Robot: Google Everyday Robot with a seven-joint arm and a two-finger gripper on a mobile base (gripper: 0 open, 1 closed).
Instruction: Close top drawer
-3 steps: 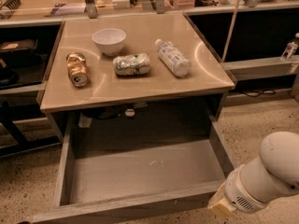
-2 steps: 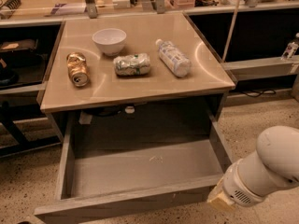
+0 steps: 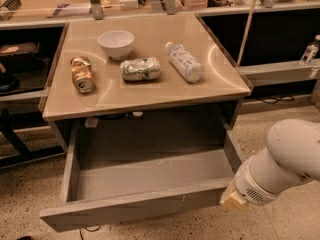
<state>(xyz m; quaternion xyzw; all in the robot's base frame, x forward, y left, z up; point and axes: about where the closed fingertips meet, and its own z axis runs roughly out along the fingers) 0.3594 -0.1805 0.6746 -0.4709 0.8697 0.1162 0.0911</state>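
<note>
The drawer (image 3: 135, 208) is seen pulled well out from under the table (image 3: 150, 95), its grey front lying low in the view and slightly skewed, with the left end nearer the bottom edge. Its floor and both side walls are exposed, and a faint pale scratch is visible on the floor near the middle. The gripper (image 3: 231, 200) is found just beside the right end of the drawer front, at its corner; only a tan tip is shown there, and it is closed, but whether it has hold of anything cannot be told. Contact with the front cannot be confirmed either. The arm (image 3: 295, 146) is brought in from the right edge as a thick white rounded segment, angled down and to the left toward that corner, with a ribbed vent on the cylinder behind the tip. On the table, four things are set in a loose row: a gold can (image 3: 82, 74) laid on its side at the left, a white bowl (image 3: 116, 43) upright behind it, a crushed green and silver can (image 3: 140, 69) in the middle, and a clear bottle (image 3: 184, 61) laid on its side at the right. Patterned labels are carried by the cans and the bottle, but no writing can be read.
</note>
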